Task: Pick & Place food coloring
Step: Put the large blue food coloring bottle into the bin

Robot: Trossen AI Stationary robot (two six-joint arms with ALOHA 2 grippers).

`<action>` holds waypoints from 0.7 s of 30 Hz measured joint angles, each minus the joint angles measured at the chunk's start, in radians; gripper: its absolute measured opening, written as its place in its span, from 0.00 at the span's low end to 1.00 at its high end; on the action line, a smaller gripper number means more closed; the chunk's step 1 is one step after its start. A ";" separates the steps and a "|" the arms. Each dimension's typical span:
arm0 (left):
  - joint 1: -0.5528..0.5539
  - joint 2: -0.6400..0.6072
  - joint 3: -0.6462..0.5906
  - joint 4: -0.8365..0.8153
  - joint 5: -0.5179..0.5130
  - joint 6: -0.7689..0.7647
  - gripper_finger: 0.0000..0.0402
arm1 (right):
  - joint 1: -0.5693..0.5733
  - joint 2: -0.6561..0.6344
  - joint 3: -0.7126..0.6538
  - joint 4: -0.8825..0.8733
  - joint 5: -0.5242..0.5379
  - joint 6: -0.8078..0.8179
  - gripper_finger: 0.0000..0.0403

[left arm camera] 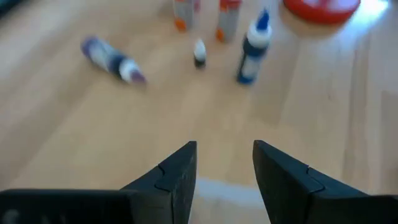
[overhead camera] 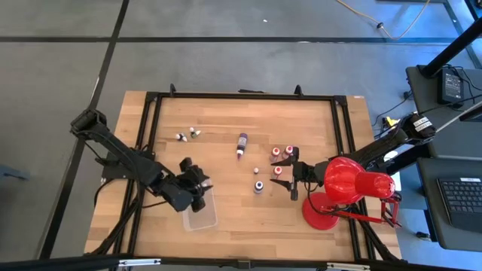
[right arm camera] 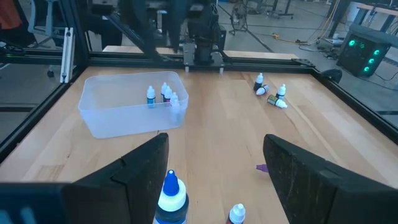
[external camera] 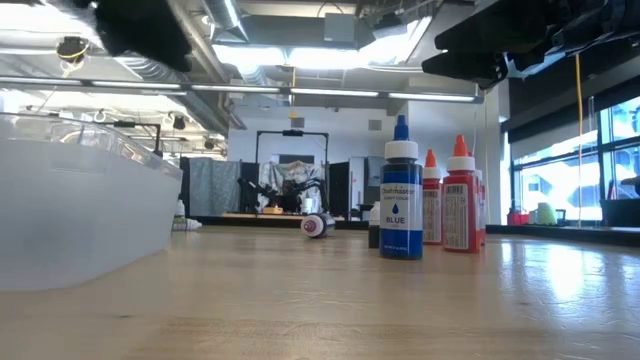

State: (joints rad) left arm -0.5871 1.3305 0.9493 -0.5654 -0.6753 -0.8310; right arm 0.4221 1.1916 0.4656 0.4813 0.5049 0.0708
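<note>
High view showed the left gripper (overhead camera: 202, 183) above the clear tray (overhead camera: 200, 219), fingers spread, empty. Right gripper (overhead camera: 292, 172), fingers spread wide, hovered over the red bottles; several bottles (right arm camera: 163, 94) stood in the tray.

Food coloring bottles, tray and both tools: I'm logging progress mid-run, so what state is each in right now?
Clear tray: upright, several small bottles standing inside.
Blue bottle: upright on table.
Red bottles: upright, beside the blue one.
Purple bottle: lying on its side.
Two tiny bottles: lying near the far edge.
Left tool: open, empty, above the tray.
Right tool: open, empty, over the red bottles.
</note>
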 joint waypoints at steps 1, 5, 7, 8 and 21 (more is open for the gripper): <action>0.009 -0.001 0.000 0.014 -0.022 0.021 0.38 | 0.000 0.000 0.000 0.000 0.000 0.000 0.66; 0.061 0.000 0.000 0.053 -0.023 0.089 0.38 | 0.000 0.000 0.000 0.000 0.000 0.015 0.66; 0.091 0.002 0.000 0.061 -0.002 0.107 0.38 | 0.000 0.000 0.000 0.000 -0.011 0.029 0.66; 0.105 0.003 0.000 0.064 0.000 0.116 0.38 | 0.000 0.000 0.000 0.000 -0.027 0.024 0.66; 0.186 0.003 0.000 0.072 -0.066 0.164 0.38 | 0.000 0.022 0.000 0.049 -0.098 0.002 0.66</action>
State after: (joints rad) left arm -0.4011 1.3331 0.9493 -0.4931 -0.7414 -0.6668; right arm 0.4221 1.2136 0.4656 0.5300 0.4065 0.0726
